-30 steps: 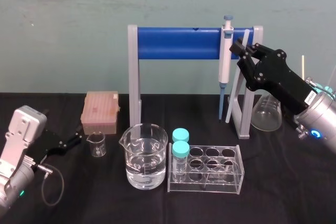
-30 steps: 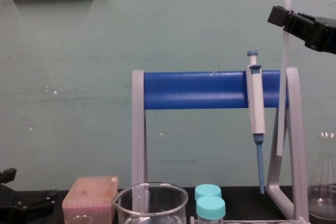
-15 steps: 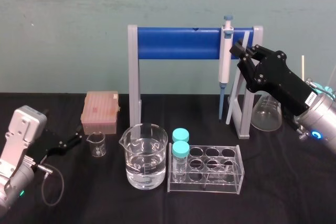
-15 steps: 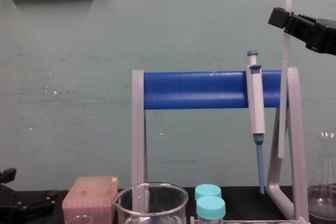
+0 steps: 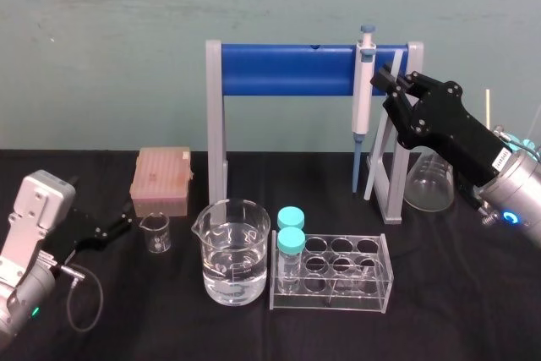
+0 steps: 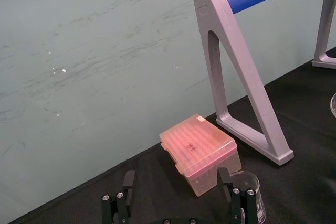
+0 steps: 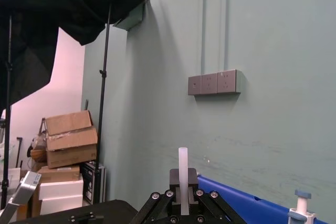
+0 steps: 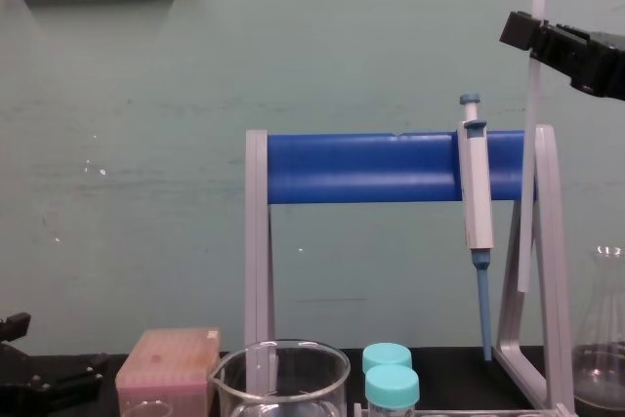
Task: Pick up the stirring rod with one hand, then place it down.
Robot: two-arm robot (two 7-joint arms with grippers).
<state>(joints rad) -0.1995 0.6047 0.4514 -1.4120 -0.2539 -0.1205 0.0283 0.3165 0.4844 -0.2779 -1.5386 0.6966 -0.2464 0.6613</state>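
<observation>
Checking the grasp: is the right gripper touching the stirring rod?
Touching. In the right wrist view, the right gripper clamps the stirring rod between its fingers.

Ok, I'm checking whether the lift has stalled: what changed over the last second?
Very little. The right claw, shut on the stirring rod, edged slightly to the robot's right, and the rod's lower end swung that way, so it hangs a bit nearer upright. The left claw stays parked by the small beaker; pipette and stand are unchanged.
</observation>
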